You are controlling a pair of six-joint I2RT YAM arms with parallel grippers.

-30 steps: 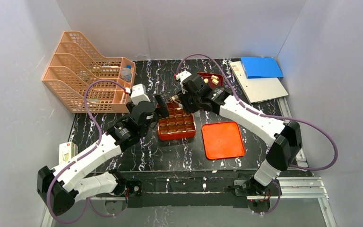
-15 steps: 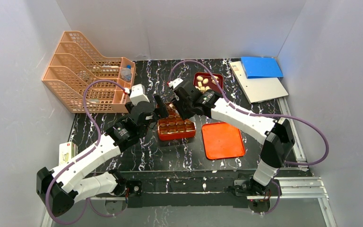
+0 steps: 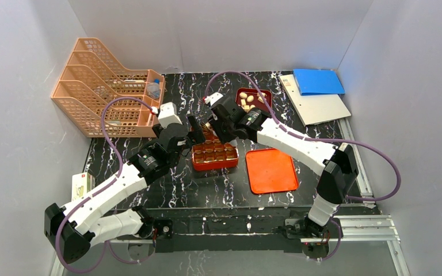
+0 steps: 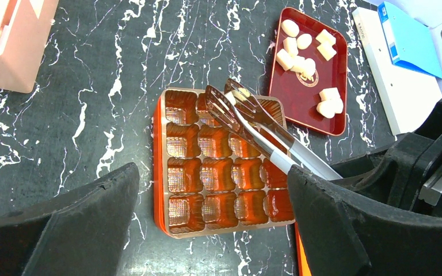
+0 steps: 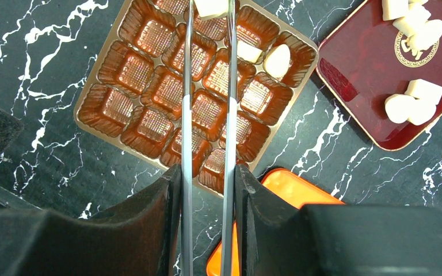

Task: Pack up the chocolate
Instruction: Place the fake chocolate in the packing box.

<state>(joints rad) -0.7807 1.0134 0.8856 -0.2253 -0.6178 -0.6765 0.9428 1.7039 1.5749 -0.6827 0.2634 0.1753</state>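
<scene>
My right gripper (image 5: 207,172) (image 3: 221,123) is shut on metal tongs (image 5: 187,115) (image 4: 247,121). The tong tips pinch one pale chocolate (image 5: 210,7) above the far row of the orange-red compartmented box (image 3: 214,150) (image 5: 167,86). Two chocolates (image 5: 279,60) lie in far-row cells of that box. Several more chocolates (image 4: 299,54) (image 5: 408,106) lie in the dark red tray (image 3: 253,99) (image 4: 308,109) behind it. My left gripper (image 4: 212,172) (image 3: 194,129) hovers open over the box's far-left corner, holding nothing.
An orange lid (image 3: 271,170) (image 5: 288,184) lies flat to the right of the box. A peach file organizer (image 3: 109,86) stands at the back left. A blue folder (image 3: 317,81) on a white binder (image 3: 316,106) lies back right. A small carton (image 3: 82,185) sits at the left edge.
My right arm has shifted slightly left with the tongs, uncovering more of the dark red tray. The left arm has stayed still.
</scene>
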